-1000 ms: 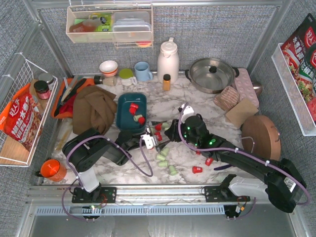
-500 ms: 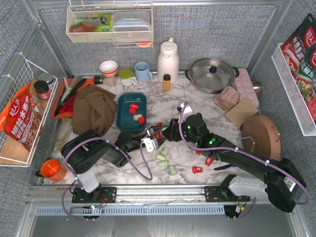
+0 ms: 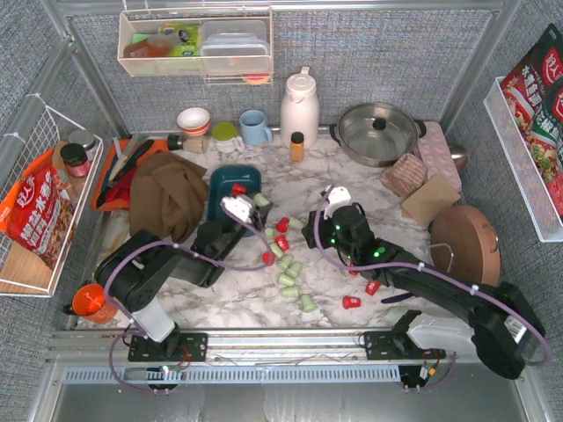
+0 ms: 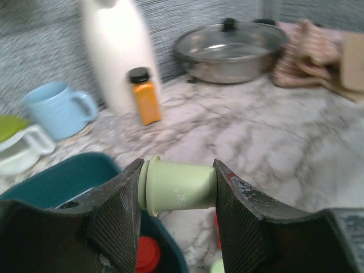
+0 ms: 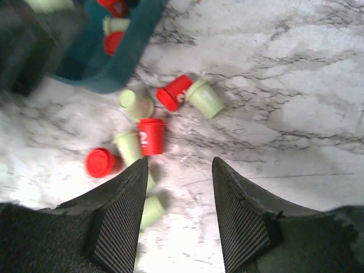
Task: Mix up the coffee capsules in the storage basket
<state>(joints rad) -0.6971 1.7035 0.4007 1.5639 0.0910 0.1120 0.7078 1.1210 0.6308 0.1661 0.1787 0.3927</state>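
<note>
Top view: a second ago the left pincer (image 3: 254, 205) was above the loose pods with its jaws wide. It has since closed on one pale mint-green tapered plastic coffee capsule (image 3: 262, 200) and carried it over the right rim of the dark teal rectangular plastic storage basket (image 3: 222, 181). That basket, holding a few pods, sits just left of and under the fingertips. The right pincer (image 3: 313, 232) is still beside the pile. The scattered red and green capsules (image 3: 287, 280) now lie on the marble surface ahead of it, between the two arms.

Left wrist view: both pads press the green pod's sides, held crosswise. The basket's edge (image 4: 62, 181) is below and to the left, so a drop seems imminent, which would add green to the red already inside.

Right wrist view: the jaws stand apart with nothing between them. They were closer together a moment ago, so this pincer looks ready for another pick. A red capsule (image 5: 151, 136) lies just ahead of the left finger, and the basket corner (image 5: 116, 69) is farther ahead, to the left.
</note>
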